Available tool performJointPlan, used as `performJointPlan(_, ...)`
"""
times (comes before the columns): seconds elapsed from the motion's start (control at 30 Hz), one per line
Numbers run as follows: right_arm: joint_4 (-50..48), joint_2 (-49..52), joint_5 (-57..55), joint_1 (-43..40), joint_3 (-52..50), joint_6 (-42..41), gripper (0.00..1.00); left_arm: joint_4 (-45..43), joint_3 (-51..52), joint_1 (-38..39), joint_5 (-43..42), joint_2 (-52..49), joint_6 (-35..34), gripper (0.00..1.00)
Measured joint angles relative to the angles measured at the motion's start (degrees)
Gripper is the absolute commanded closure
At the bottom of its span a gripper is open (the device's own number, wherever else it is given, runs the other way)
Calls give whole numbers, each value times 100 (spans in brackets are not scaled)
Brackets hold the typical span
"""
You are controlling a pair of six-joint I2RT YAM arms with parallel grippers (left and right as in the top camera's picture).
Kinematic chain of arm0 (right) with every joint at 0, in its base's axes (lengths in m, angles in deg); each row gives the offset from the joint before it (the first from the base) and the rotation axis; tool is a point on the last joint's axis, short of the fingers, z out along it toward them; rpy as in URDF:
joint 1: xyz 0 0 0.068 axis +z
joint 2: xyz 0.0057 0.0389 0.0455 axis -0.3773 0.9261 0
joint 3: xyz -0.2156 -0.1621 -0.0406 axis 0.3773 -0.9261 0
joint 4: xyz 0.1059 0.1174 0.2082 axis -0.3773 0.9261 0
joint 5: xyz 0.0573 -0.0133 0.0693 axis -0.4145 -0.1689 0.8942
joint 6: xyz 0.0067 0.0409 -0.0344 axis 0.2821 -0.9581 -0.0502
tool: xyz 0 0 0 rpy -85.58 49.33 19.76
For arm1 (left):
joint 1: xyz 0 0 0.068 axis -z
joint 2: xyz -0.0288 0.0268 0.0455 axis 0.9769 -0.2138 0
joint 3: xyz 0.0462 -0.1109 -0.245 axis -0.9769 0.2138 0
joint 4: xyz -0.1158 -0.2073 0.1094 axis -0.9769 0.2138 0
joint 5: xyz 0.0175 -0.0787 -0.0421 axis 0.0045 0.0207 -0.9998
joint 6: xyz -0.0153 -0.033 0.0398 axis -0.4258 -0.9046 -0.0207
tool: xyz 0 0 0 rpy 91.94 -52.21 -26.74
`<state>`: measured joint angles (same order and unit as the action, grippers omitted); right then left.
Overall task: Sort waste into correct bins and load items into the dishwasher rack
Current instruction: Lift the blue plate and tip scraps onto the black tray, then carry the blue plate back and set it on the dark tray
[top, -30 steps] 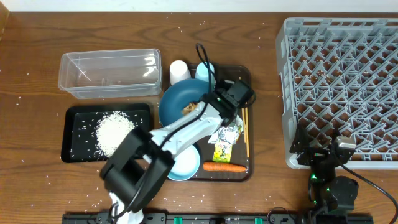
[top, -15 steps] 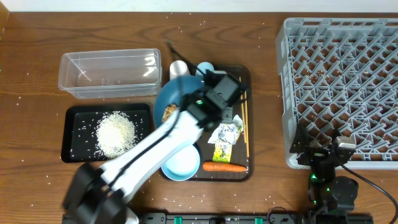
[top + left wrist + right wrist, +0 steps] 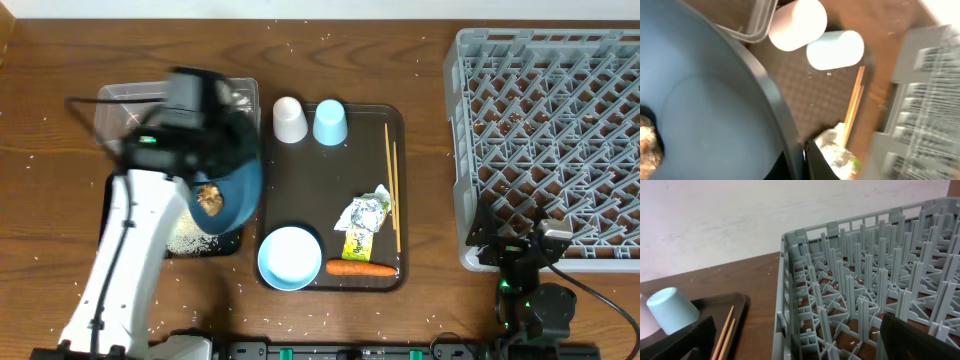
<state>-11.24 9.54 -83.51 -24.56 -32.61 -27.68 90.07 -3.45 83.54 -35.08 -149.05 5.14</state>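
Observation:
My left gripper (image 3: 218,140) is shut on the rim of the big blue plate (image 3: 232,180), which hangs tilted over the black tray (image 3: 225,243). A brown food lump (image 3: 209,198) lies on the plate's low side. In the left wrist view the plate (image 3: 700,110) fills the left side, pinched by my left gripper (image 3: 802,162). On the brown tray lie the wrapper (image 3: 365,222), carrot (image 3: 360,268), chopsticks (image 3: 392,190), light-blue bowl (image 3: 290,258), white cup (image 3: 290,120) and light-blue cup (image 3: 330,122). My right gripper (image 3: 520,250) stands open at the rack (image 3: 550,140).
The clear tub (image 3: 130,120) sits behind the black tray, partly hidden by my left arm. Rice (image 3: 185,235) shows in the black tray below the plate. The brown serving tray (image 3: 320,190) lies between bins and rack. Loose rice grains dot the table.
My left arm has carried the blue plate leftward off the brown tray to above the black tray, and the lump has slid toward the plate's low edge. The right arm is still.

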Motion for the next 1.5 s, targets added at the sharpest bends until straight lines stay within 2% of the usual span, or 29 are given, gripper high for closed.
performJointPlan(0.17,0,0,0,0,0,0,1,-15,153,-1405,-1956,0,726,94)
performJointPlan(0.3,0,0,0,0,0,0,1,-24,557,-2341,-3128,0,1134,94)
performJointPlan(0.57,0,0,0,0,0,0,1,-404,1589,-3958,-4972,-2,1705,94)
performJointPlan(0.73,0,0,0,0,0,0,1,-586,1880,-4636,-5941,-17,1834,94)
performJointPlan(1.1,0,0,0,0,0,0,1,-562,1923,-5182,-6496,-24,1755,94)
performJointPlan(1.33,0,0,0,0,0,0,1,-313,1928,-5136,-6509,63,1711,94)
performJointPlan(1.5,0,0,0,0,0,0,1,-317,1928,-4730,-6297,824,1641,94)
